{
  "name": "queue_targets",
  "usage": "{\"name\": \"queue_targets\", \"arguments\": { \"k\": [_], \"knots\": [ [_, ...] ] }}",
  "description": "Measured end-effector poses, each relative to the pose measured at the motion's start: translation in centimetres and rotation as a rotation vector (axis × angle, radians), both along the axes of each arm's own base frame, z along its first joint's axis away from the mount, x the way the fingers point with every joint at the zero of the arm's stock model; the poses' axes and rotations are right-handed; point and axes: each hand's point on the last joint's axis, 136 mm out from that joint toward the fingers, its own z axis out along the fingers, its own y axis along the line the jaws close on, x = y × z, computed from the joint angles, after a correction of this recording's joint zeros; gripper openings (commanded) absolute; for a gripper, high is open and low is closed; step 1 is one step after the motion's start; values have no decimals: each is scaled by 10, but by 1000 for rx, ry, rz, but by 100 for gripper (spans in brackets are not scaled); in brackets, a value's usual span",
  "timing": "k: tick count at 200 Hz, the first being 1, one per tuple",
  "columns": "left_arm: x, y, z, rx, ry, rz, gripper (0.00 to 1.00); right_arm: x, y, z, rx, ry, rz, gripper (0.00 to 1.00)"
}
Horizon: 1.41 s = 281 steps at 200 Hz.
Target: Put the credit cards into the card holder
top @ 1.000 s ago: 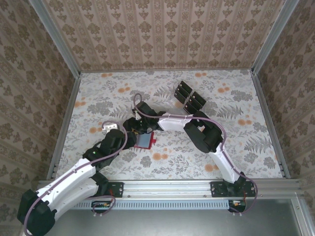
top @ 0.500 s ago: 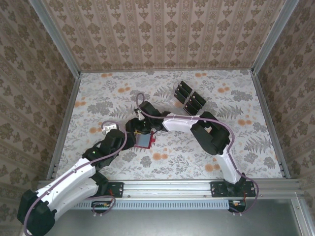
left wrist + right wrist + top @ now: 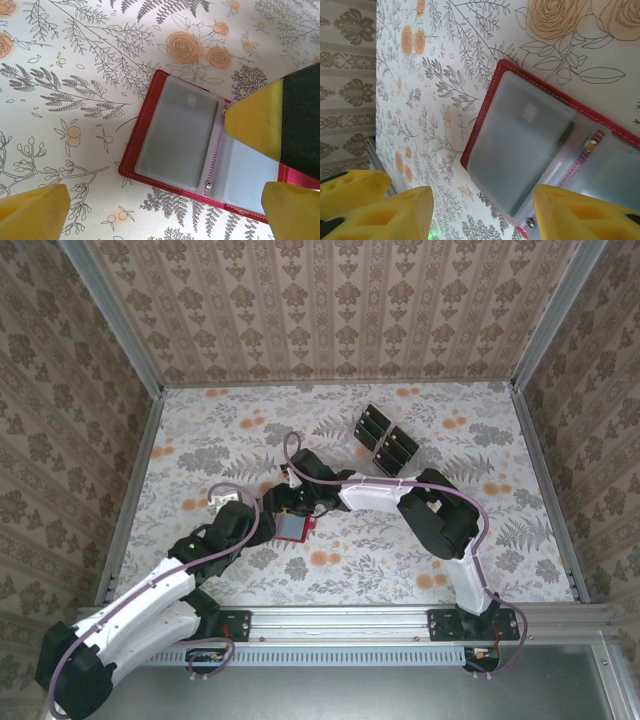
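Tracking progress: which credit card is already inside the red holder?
The card showing grey behind the clear sleeve of the open card holder; the other credit cards lie bare and black on the table, farther back.

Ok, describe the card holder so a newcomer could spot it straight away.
On the flowered table, look a little left of centre, in the nearer half. The card holder lies open and flat there, clear plastic sleeves showing inside. Its red cover sets it apart from the black credit cards lying further back.
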Motion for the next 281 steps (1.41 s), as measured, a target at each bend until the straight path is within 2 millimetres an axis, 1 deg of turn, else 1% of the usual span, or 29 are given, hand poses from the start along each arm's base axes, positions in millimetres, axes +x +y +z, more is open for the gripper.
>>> {"name": "queue_targets", "arguments": {
  "k": [28,38,49,57,77,99,148,174,188,198,208,224,236,248,258,269,281],
  "knots": [
    [-1,0,-2,14,15,-5,100,-2,-6,-8,-40,-4,9,55],
    [2,1,2,14,1,4,100,-8,-12,-18,-77,8,19,55],
    [5,1,9,8,-17,12,100,-19,-21,-33,-126,33,34,55],
    [8,0,14,1,-30,14,100,-20,-23,-31,-129,21,41,55],
    [11,-3,20,-13,-51,16,100,-29,-32,-34,-158,22,56,55],
    [11,-3,20,-14,-51,16,100,-35,-43,-36,-188,16,66,55],
    [11,-3,20,-15,-51,15,100,-46,-76,-39,-296,-16,93,55],
    [11,-3,19,-14,-48,15,100,-47,-88,-37,-330,-30,120,55],
    [12,-4,16,-7,-36,13,100,-45,-94,-32,-339,-39,130,56],
    [12,-4,12,3,-21,12,100,-42,-98,-23,-338,-51,132,56],
    [12,-4,8,15,-4,12,100,-36,-100,-9,-329,-72,126,55],
    [13,-6,6,26,15,9,100,-12,-105,29,-308,-153,79,55],
    [15,-8,7,28,20,7,100,11,-114,61,-296,-229,20,51],
    [18,-10,10,30,24,8,100,36,-130,92,-291,-301,-59,46],
    [20,-11,12,28,25,12,100,57,-152,113,-299,-361,-140,45],
    [23,-11,13,29,28,16,100,74,-176,128,-323,-402,-222,49],
    [25,-11,13,35,32,17,100,89,-202,135,-365,-428,-297,54]
  ]
}}
